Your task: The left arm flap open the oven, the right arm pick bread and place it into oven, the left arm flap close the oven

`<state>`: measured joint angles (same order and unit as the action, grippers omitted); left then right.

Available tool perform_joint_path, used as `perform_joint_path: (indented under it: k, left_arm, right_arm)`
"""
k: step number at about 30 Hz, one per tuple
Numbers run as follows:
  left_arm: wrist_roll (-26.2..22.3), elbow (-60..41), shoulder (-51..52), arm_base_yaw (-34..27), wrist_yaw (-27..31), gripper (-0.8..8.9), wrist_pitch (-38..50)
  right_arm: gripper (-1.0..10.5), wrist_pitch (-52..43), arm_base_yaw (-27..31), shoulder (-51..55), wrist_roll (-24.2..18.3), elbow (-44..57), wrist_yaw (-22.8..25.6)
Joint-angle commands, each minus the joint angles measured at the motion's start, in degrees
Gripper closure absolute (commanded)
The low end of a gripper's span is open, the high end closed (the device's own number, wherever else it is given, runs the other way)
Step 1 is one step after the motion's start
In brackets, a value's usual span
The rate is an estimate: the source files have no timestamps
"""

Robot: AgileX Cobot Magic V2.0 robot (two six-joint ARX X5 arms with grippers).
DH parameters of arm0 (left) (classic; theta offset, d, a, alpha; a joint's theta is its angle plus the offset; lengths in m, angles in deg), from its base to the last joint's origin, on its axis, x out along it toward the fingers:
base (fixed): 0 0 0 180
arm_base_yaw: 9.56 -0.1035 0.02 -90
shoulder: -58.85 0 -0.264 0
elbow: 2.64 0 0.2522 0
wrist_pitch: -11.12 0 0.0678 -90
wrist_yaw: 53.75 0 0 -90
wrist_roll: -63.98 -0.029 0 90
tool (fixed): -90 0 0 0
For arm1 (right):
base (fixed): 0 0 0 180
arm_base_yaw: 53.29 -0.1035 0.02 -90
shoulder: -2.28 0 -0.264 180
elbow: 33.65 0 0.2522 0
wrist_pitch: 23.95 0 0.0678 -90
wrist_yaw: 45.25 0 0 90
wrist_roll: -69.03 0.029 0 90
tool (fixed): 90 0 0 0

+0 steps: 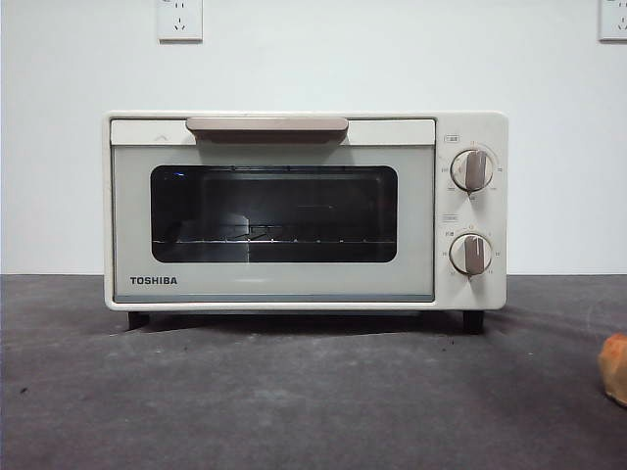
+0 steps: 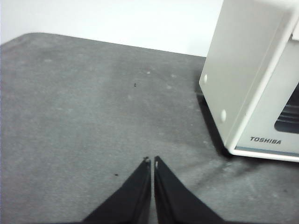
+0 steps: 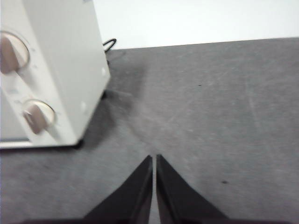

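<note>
You can read "TOSHIBA" in dark capitals on the oven (image 1: 272, 211), low on the door's left corner, and you get it again in the left wrist view on that same corner. Each knob (image 1: 472, 169) has tiny print around it, way too small to read.

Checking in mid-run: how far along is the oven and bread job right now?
Nothing looks done yet. The oven door is shut, its rack bare behind the glass. The bread sits on the table at the front view's right edge. The left gripper and right gripper wait shut, holding nothing. Opening, loading and closing all remain.
</note>
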<state>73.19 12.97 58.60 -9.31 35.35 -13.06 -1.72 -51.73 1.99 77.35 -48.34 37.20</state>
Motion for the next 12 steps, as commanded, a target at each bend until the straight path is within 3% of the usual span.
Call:
perform_joint_path:
  k: [1,5,12]
  left_arm:
    - [3.7,-0.5,0.0,0.3,-1.1,7.97,0.2]
    - [11.0,2.0,-0.2,1.6,-1.2,7.96,0.2]
    - [16.0,9.2,-4.2,3.0,-2.3,7.97,-0.3]
  right_arm:
    - [9.4,-2.5,0.1,0.1,5.6,0.1,-2.0]
    - [9.4,-2.0,0.0,0.0,11.1,-2.4,-1.9]
    - [9.4,4.2,-0.7,-0.4,16.1,-10.4,-1.9]
